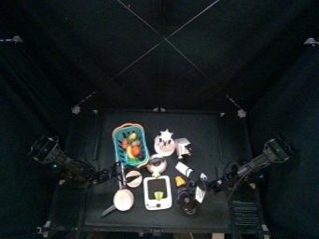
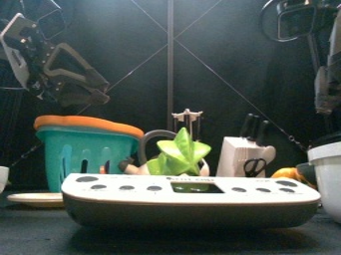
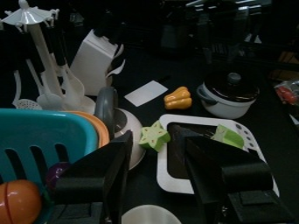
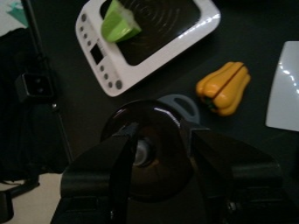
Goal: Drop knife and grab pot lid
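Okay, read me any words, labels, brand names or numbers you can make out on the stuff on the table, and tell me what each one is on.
None can be read.
White scale: the small dark panel on its front edge holds marks too blurred to read.
White scale's buttons: no legible signs, in the right wrist view either.
Teal basket, white knife block: no lettering visible.

The left arm reaches in from the table's left side, its gripper (image 3: 149, 171) hanging low with the 2 jaws spread apart. The right arm comes from the right, its gripper (image 4: 162, 162) lowered, jaws parted too.
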Controlling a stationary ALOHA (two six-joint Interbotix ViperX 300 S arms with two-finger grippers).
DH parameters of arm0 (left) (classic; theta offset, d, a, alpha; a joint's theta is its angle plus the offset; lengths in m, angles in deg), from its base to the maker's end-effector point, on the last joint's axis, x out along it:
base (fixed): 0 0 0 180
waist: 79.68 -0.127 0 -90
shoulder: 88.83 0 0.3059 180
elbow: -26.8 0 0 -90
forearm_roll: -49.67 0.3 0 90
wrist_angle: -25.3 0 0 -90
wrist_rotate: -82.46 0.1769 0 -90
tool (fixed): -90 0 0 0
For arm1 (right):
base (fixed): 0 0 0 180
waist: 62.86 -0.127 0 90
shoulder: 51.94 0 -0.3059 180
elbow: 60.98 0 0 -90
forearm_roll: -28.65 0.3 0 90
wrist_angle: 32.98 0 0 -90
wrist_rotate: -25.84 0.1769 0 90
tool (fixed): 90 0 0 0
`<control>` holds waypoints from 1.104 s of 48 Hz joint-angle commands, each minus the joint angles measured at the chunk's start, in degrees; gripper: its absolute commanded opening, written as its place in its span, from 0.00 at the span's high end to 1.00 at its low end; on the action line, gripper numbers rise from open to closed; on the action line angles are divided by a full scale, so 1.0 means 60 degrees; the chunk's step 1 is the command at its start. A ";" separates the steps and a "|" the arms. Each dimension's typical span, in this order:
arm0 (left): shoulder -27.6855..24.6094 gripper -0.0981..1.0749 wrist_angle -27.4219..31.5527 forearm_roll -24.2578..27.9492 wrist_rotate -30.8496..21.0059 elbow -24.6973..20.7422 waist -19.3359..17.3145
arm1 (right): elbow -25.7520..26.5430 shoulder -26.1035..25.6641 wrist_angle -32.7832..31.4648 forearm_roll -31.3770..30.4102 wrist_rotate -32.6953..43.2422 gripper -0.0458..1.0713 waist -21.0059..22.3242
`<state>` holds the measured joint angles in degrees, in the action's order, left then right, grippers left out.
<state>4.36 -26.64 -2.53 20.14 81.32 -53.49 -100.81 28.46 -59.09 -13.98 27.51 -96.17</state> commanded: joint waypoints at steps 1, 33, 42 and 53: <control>-0.0015 0.23 -0.0029 0.0015 0.0015 -0.0103 -0.0029 | 0.0483 0.0322 0.0000 0.0015 0.0000 0.26 -0.0352; -0.0015 0.23 0.0044 0.0000 -0.0015 -0.0088 -0.0088 | 0.1304 0.1509 -0.1670 0.0527 0.0059 0.30 -0.1421; -0.0015 0.23 0.0103 0.0000 -0.0015 -0.0088 -0.0132 | 0.1348 0.1743 -0.1465 0.0894 0.0073 0.29 -0.1304; -0.0015 0.23 0.0117 0.0000 -0.0029 -0.0088 -0.0132 | 0.1377 0.1919 -0.1465 0.0908 0.0029 0.29 -0.1260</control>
<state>4.27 -25.76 -2.62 19.96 81.32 -54.10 -93.52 39.97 -68.05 -8.62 27.69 -103.91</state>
